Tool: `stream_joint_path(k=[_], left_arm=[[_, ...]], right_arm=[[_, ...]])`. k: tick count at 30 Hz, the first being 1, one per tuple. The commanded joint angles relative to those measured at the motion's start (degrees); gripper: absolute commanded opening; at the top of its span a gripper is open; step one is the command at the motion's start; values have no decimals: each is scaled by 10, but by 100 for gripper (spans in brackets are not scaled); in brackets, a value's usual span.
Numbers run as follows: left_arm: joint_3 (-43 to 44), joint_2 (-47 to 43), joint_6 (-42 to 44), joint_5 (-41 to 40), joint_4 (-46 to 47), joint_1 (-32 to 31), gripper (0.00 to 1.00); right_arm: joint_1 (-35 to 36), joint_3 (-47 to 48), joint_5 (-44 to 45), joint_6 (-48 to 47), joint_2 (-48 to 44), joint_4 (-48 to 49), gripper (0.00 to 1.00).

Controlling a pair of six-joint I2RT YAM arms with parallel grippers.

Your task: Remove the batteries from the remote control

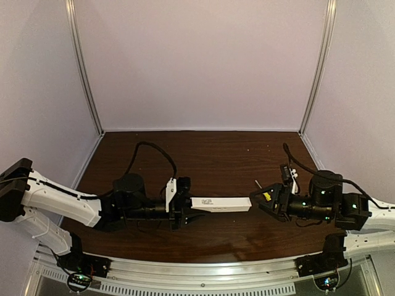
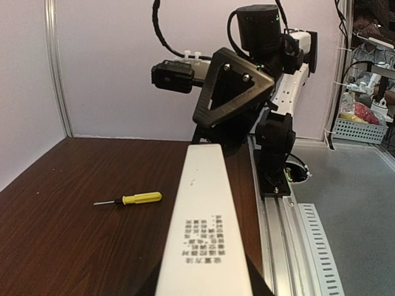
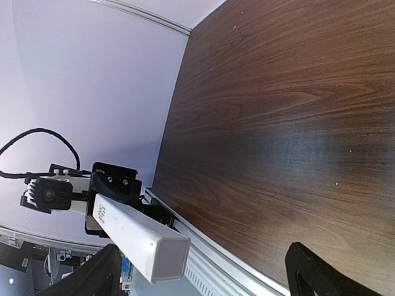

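My left gripper (image 1: 184,204) is shut on the near end of the white remote control (image 1: 220,204) and holds it level above the table, pointing right. In the left wrist view the remote (image 2: 207,228) runs away from the jaws, with printed text on its upper face. My right gripper (image 1: 257,201) is open, facing the remote's free end. In the right wrist view that square end (image 3: 162,251) sits between the spread fingers (image 3: 311,274), close to the left one. No batteries show in any view.
A yellow-handled screwdriver (image 2: 139,198) lies on the dark wood table (image 1: 210,157) under the right gripper; it also shows in the top view (image 1: 265,195). The metal rail (image 1: 203,271) runs along the table's near edge. White walls enclose the table on three sides.
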Motion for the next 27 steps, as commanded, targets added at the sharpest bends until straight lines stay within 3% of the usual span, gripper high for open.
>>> stream_joint_path(k=[1,13,27], left_arm=[[-4,-12,0,19,34,3,0],[6,9,26,26,26,3,0],[11,12,33,10,16,3,0]], right_arm=[[-2,26,-42,-2,32,35,90],[1,24,-77,25,55,84,55],[10,23,-86,37,55,86,42]])
